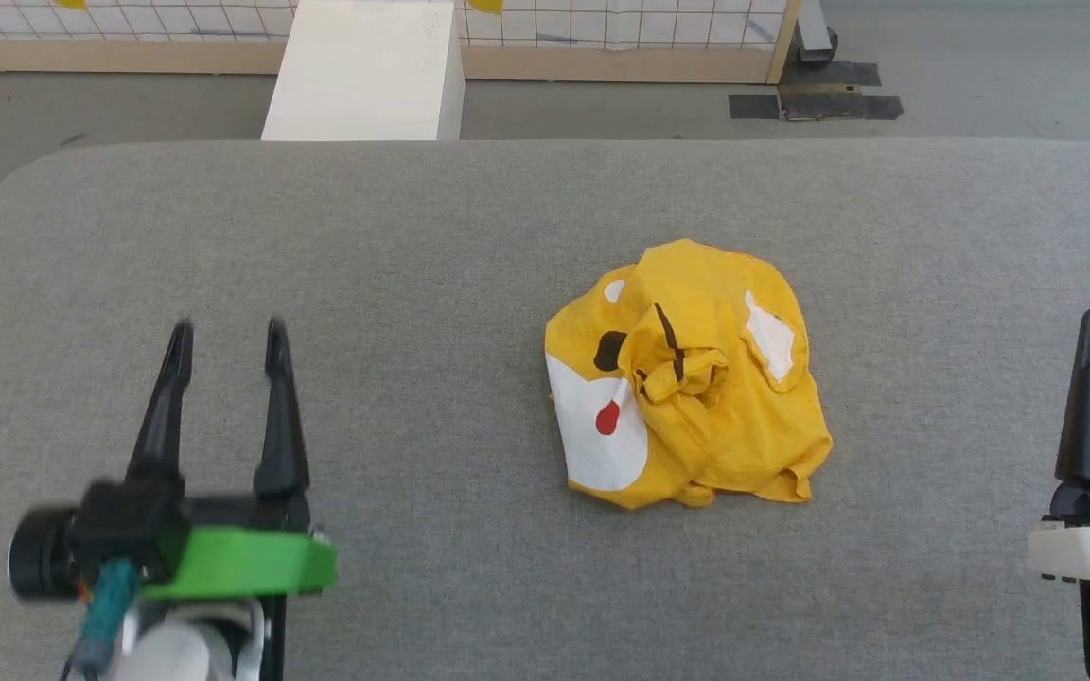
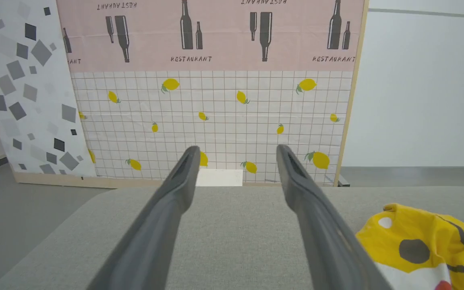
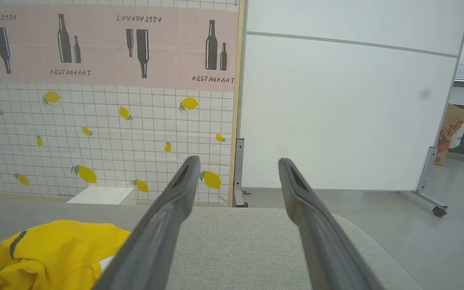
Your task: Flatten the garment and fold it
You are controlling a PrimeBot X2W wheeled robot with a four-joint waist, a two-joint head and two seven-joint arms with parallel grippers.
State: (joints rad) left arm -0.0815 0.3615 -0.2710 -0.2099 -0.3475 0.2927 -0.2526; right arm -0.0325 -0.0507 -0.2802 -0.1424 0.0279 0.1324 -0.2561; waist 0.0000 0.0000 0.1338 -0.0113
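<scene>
Grey padded table (image 1: 413, 236), white box (image 1: 365, 71) behind, lemon-print backdrop (image 2: 224, 133), white partition (image 3: 336, 121)

From here the one word I can read is RESTAURANT (image 2: 191, 59), in dark capitals on the pink band (image 2: 224, 40) along the top of the backdrop panel; it repeats between bottle silhouettes, some copies upright, others upside down. The print on the leaning cardboard (image 3: 449, 129) is too small to read.
</scene>
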